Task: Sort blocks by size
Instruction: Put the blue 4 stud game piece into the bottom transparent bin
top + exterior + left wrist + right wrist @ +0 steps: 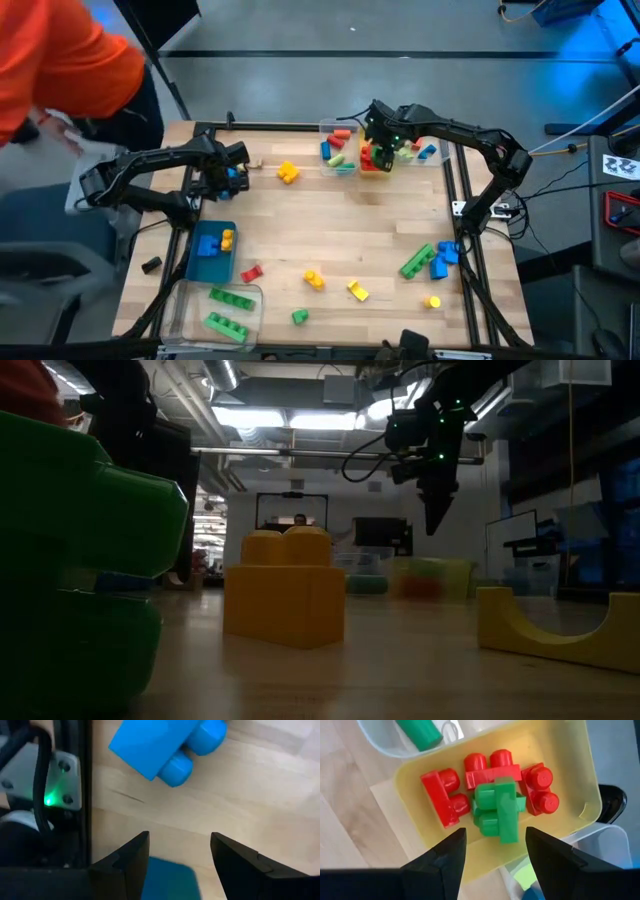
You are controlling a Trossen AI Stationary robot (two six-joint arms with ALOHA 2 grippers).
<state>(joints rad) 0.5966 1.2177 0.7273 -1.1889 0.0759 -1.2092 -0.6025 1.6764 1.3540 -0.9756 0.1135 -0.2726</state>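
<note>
The right gripper [495,852] hangs with fingers apart and empty over a yellow bin [570,780] at the table's twelve o'clock edge, above a green block [499,810] among red blocks [445,797]. The left gripper [179,860], also spread and empty, hovers at nine o'clock beside a blue block [165,742]. Loose blocks [425,262] lie toward five o'clock.

The high view looks straight down on the whole counter [330,220], the low view sits at counter height close behind a yellow block [285,590], and each wrist view looks closely downward, the right sharing the yellow bin [570,775] with the high view.
</note>
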